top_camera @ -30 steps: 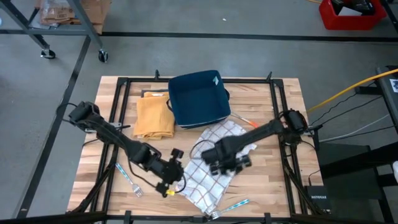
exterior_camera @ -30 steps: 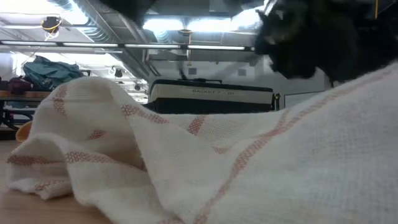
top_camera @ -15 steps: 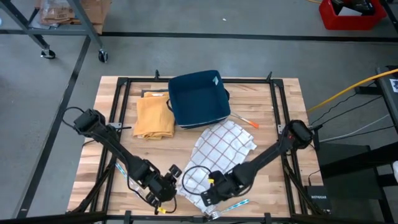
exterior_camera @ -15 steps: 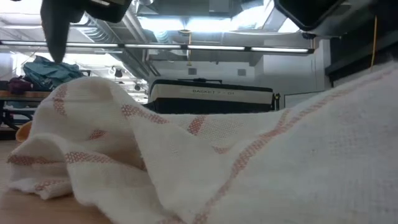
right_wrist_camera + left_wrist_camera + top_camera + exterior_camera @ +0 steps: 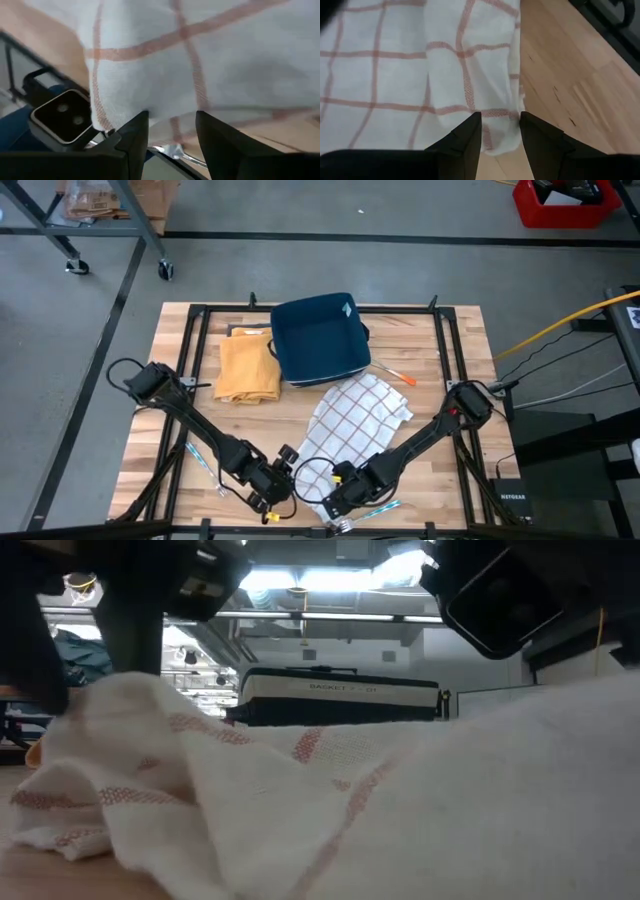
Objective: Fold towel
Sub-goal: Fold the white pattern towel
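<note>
From above, the towel (image 5: 350, 430), white with a red check, lay rumpled on the wooden bench (image 5: 440, 360) just near of the blue basket (image 5: 318, 340), its near end reaching almost to the bench's near edge. The left claw (image 5: 272, 492) sat low at the towel's near left edge and the right claw (image 5: 338, 498) at its near right edge, close together; a folded yellow cloth (image 5: 248, 368) lay to the left of the basket, an orange pen (image 5: 392, 374) to its right, and two forks (image 5: 208, 470) near the near corners. The floor around was grey concrete with a red bin (image 5: 565, 202) at the far right. From bench height, the towel (image 5: 330, 810) filled the foreground in folds, dark claw parts hung above, and a case (image 5: 340, 695) stood under ceiling lights beyond. Past the left wrist, the claw (image 5: 500, 132) stood slightly open with a towel (image 5: 445, 65) corner lying between its fingers, not yet pinched. Past the right wrist, the claw (image 5: 172, 127) was likewise parted around the towel (image 5: 200, 60) hem, holding nothing. To do this well, I judge both claws should close on a single layer at matching corners, then lift evenly so the fold falls square.
</note>
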